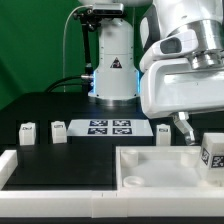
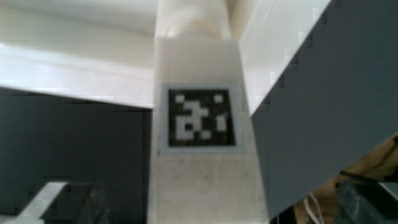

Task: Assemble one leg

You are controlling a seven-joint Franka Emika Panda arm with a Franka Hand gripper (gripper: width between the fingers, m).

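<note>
- The large white square panel (image 1: pixel 165 163) lies flat on the black table (image 1: pixel 45 108), below the pincer (image 1: pixel 186 130) and on the camera's side of it. A round corner hole (image 1: pixel 131 182) shows open in it.
- A raised white rail (image 1: pixel 50 166) runs along the table well off to the exterior view's left of the pincer.
- The leg (image 1: pixel 212 156) stands over the panel just beside the pincer, on the exterior view's right and slightly lower, its tag turned toward the exterior camera.
- In the wrist view this leg fills the middle of the frame, very close, with its tag (image 2: pixel 201 120) facing the wrist camera.
- One dark finger of the pincer points down next to the leg. The jaws stand wide open and do not grip the leg.
- A second leg (image 1: pixel 163 132) sits on the table close by, to the exterior view's left of the pincer.
- The marker board (image 1: pixel 110 127) lies further left, and two more legs (image 1: pixel 58 130) (image 1: pixel 27 133) stand beyond it, well apart from the pincer.
</note>
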